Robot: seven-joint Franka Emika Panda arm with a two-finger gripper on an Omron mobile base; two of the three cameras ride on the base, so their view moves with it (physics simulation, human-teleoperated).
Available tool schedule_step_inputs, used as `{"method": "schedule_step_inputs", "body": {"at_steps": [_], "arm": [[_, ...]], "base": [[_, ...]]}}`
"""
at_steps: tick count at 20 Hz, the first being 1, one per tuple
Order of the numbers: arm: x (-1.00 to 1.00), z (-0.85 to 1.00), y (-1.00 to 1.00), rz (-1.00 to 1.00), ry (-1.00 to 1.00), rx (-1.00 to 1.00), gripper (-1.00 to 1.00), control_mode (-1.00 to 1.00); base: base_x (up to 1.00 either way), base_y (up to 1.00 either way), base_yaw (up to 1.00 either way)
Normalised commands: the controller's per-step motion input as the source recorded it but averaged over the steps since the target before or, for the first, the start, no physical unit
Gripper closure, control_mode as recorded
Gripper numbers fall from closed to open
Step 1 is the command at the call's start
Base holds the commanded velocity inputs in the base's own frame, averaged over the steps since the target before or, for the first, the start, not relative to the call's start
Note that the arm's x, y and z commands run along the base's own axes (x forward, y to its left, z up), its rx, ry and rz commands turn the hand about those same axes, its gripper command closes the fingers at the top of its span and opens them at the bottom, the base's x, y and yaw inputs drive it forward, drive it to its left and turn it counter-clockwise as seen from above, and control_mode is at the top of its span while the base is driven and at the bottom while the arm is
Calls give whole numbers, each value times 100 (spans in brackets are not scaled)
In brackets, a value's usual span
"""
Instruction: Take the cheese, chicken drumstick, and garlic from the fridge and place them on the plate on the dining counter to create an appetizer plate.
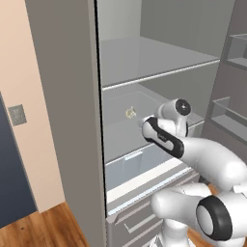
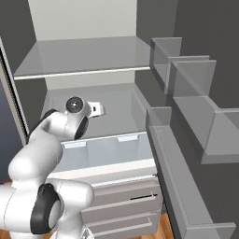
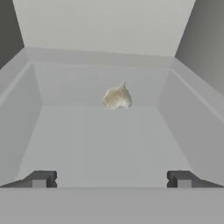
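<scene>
Garlic (image 1: 130, 113) tiny in left base view; tool hidden behind arm.

A peach wall (image 1: 34, 144) is standing at the left, carrying a small grey switch plate (image 1: 17, 115), and wooden flooring (image 1: 43, 229) is showing below it.
</scene>
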Motion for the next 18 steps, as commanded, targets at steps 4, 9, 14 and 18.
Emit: {"method": "schedule_step_inputs", "body": {"at_steps": [4,9,14,18], "arm": [[35,0,17,0,0,5,-100,-100],[58,0,4,0,1,5,-100,-100],[53,-3,0,0,1,3,-100,-100],[50,-16,5,0,5,0,-100,-100]], "base": [[0,0,0],[0,0,0],[0,0,0],[0,0,0]]}}
